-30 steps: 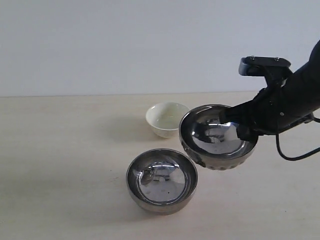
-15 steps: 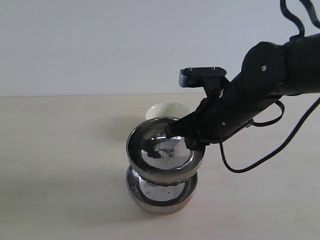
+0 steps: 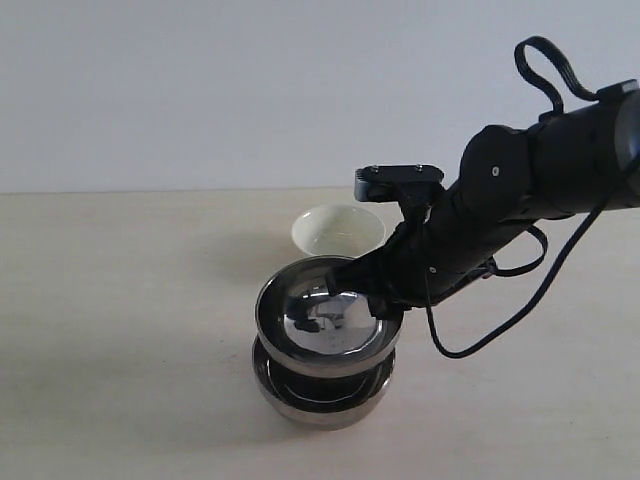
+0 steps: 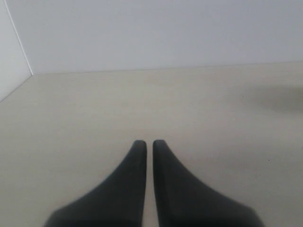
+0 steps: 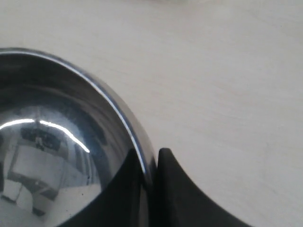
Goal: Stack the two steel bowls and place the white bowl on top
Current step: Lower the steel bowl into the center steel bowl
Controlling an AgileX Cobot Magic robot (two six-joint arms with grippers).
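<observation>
One steel bowl [image 3: 322,393] stands on the table near the front. The second steel bowl [image 3: 327,318] is held tilted, only partly in its mouth, its rim well above the lower rim. My right gripper [image 3: 372,296] is shut on the upper bowl's right rim [image 5: 133,137], one finger inside and one outside the wall. The white bowl [image 3: 337,232] stands just behind the pair, partly hidden by my right arm. My left gripper [image 4: 149,143] is shut with nothing between its fingers, over bare table; it does not show in the exterior view.
The pale wooden table [image 3: 120,300] runs back to a white wall [image 3: 200,90]. My right arm [image 3: 520,200] and its looping cable [image 3: 500,320] hang over the right side of the table.
My right gripper carried the steel bowl leftward from beside the white bowl to over the other steel bowl, then lowered it into that bowl's mouth.
</observation>
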